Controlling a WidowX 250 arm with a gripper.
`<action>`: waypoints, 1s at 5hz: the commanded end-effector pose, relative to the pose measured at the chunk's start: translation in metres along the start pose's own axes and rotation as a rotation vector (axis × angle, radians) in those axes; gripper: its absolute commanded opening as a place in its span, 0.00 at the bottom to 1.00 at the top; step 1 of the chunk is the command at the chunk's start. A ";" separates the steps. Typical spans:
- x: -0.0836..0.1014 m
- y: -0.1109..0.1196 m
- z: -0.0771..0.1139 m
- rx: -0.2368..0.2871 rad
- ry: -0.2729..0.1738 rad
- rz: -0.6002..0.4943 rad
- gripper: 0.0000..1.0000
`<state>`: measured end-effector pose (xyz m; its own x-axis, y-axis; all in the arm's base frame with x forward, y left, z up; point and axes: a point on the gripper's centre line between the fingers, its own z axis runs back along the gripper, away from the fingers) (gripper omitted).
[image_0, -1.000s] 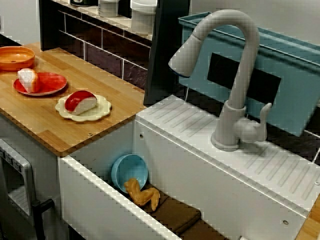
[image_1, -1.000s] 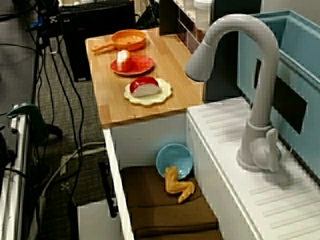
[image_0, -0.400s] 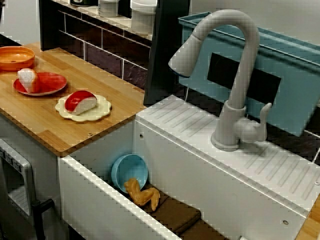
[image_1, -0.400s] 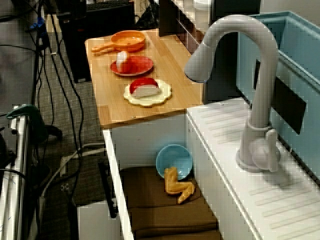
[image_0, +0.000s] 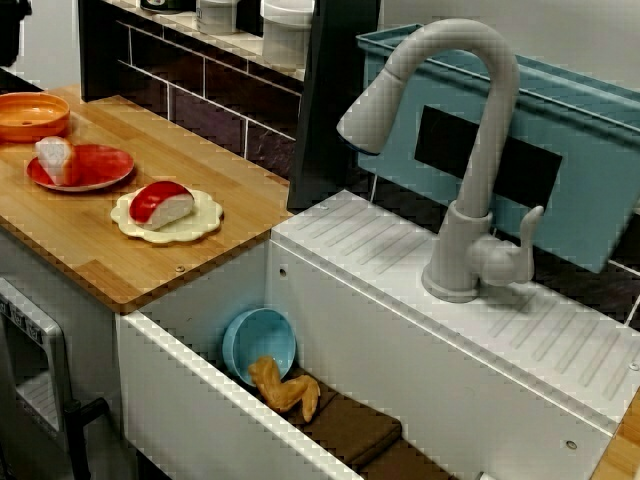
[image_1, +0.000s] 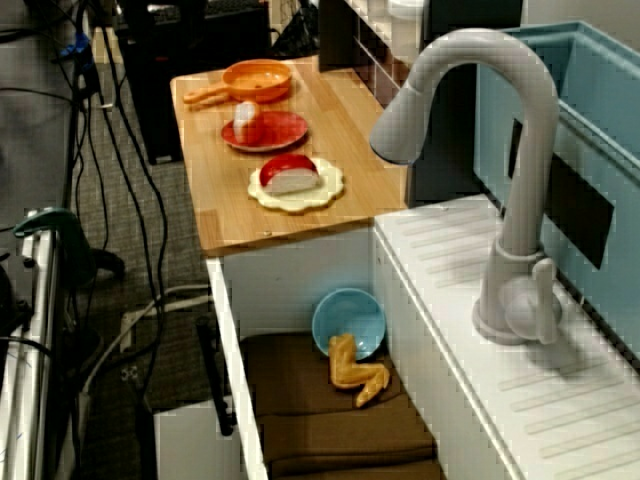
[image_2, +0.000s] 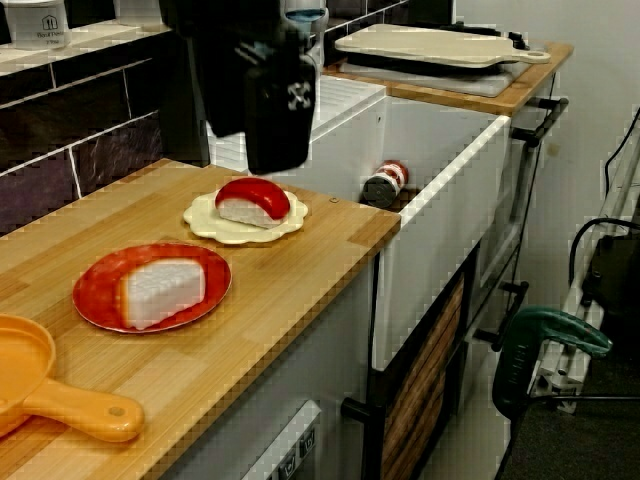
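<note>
In the side view, the wooden counter (image_2: 300, 290) fills the lower left. The gripper (image_2: 276, 160) hangs at upper centre, pointing down, high up, away from the cream plate (image_2: 205, 225); you cannot tell its opening, and nothing shows in its grasp. The red-topped sushi piece (image_2: 252, 198) rests flat-side down there, hence stable.

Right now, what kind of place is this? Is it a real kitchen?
Most likely a play kitchen, not a real one. A wooden counter holds toy sushi on a cream plate, an orange pan sits farther along, and a grey faucet curves over a white sink.
</note>
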<state>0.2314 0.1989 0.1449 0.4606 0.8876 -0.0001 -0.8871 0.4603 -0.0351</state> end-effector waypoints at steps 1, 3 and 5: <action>-0.001 -0.012 0.002 -0.041 -0.064 0.338 1.00; 0.014 -0.024 -0.004 0.004 -0.126 0.385 1.00; 0.033 -0.017 -0.019 0.038 -0.155 0.438 1.00</action>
<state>0.2689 0.2155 0.1106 0.0458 0.9933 0.1057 -0.9989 0.0445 0.0145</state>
